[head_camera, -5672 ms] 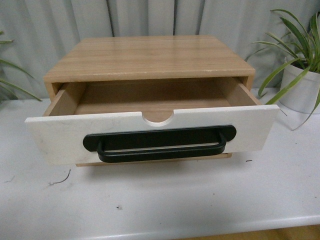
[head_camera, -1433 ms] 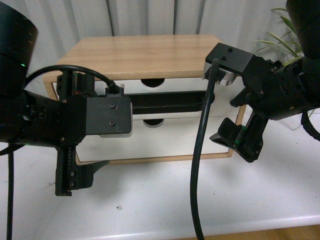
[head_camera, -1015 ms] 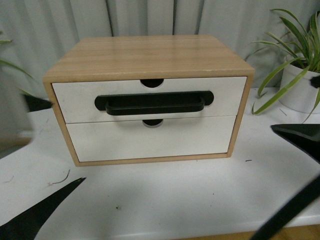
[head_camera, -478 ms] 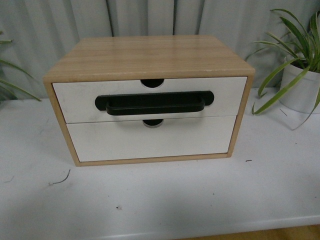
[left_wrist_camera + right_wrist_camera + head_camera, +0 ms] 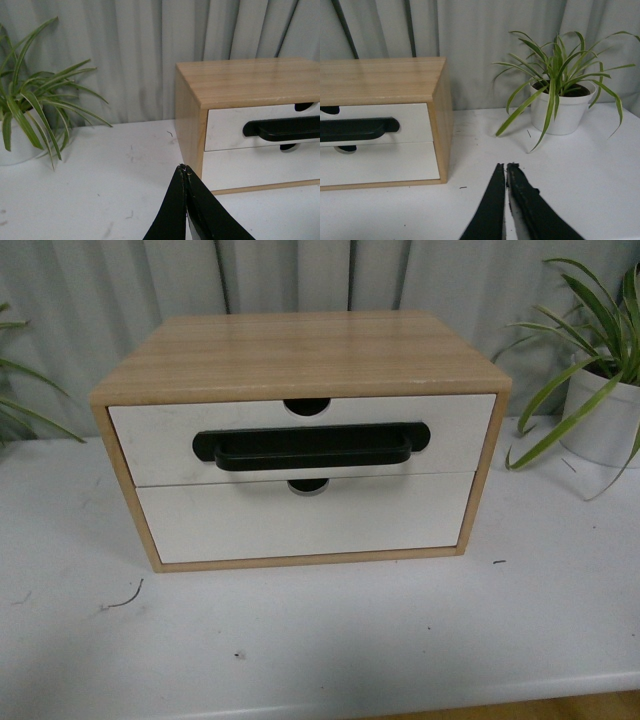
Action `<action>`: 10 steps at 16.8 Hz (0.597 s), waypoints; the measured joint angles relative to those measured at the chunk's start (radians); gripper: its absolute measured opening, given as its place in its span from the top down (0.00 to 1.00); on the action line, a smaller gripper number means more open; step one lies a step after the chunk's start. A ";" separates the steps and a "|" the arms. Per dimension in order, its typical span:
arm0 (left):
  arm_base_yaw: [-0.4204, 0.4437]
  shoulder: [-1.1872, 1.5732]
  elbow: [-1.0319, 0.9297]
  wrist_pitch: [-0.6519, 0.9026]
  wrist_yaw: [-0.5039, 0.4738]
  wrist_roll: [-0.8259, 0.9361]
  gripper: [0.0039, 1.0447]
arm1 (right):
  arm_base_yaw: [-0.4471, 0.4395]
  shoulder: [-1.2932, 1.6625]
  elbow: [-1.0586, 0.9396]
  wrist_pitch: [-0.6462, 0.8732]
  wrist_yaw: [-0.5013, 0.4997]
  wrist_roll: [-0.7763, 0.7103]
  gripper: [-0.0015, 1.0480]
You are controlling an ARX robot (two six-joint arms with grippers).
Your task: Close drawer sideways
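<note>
The drawer (image 5: 300,437), white-fronted with a long black bar handle (image 5: 311,446) and a half-round notch in its top edge, sits flush in the light wood cabinet (image 5: 300,355) above a plain white drawer front (image 5: 300,518). It also shows in the left wrist view (image 5: 225,127) and the right wrist view (image 5: 415,122). Neither arm shows in the front view. My left gripper (image 5: 184,170) is shut and empty, off the cabinet's left side. My right gripper (image 5: 505,166) is shut and empty, off the cabinet's right side. Both are clear of the cabinet.
The cabinet stands on a white table (image 5: 330,630). A potted plant in a white pot (image 5: 560,107) stands to the cabinet's right, also in the front view (image 5: 600,410). Another plant (image 5: 25,115) stands to the left. A grey curtain (image 5: 300,275) hangs behind.
The drawer was pulled far out, then stands flush in the cabinet. Both arms were in front of the cabinet, then drew back out of the front view. The cabinet sits where it was.
</note>
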State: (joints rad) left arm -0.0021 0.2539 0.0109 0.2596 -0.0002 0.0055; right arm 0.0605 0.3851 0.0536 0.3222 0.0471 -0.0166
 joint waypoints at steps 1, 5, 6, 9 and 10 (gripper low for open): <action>0.000 -0.014 0.000 -0.019 0.000 -0.001 0.99 | -0.051 -0.022 -0.005 -0.010 -0.034 0.002 0.98; 0.000 -0.056 0.000 -0.061 0.000 -0.002 0.99 | -0.060 -0.075 -0.018 -0.048 -0.048 0.006 0.98; 0.000 -0.062 0.000 -0.066 0.000 -0.002 0.99 | -0.061 -0.076 -0.026 -0.031 -0.047 0.006 0.98; 0.000 -0.146 0.002 -0.188 0.000 -0.002 0.99 | -0.061 -0.129 -0.042 -0.063 -0.047 0.006 0.98; 0.000 -0.220 0.001 -0.272 -0.001 -0.003 0.99 | -0.061 -0.142 -0.042 -0.075 -0.047 0.006 0.98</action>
State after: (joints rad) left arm -0.0021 0.0334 0.0120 -0.0128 -0.0010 0.0029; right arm -0.0002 0.2428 0.0116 0.2470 0.0002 -0.0101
